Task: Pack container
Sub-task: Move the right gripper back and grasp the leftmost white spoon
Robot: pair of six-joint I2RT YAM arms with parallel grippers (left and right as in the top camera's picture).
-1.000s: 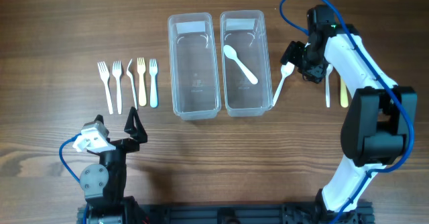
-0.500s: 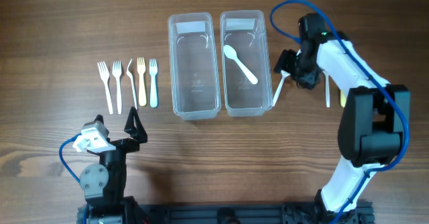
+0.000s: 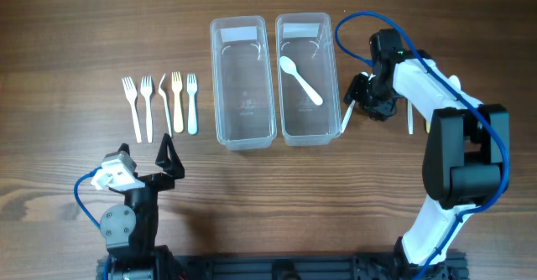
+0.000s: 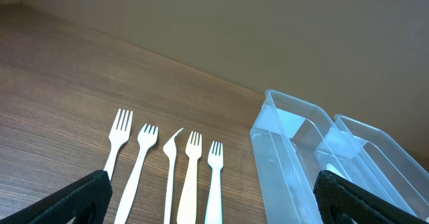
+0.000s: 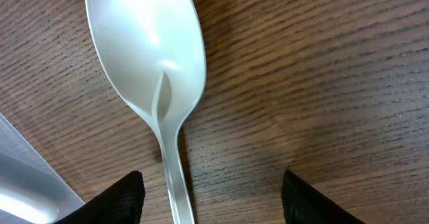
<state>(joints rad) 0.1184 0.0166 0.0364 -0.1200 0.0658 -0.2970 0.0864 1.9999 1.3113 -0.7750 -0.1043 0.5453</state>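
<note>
With the jaws of my right gripper (image 5: 216, 197) apart astride the white plastic spoon (image 5: 144, 56), I should centre its thin handle, stay low on the wooden table (image 5: 322, 83), then pinch squarely.

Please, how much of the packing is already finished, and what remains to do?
Done: one white spoon lies in the right container. In hand: the right jaws stand open on either side of the handle of a second spoon, not yet gripping. Left: that spoon, two more utensils farther right, and five forks; the left container holds nothing.
</note>
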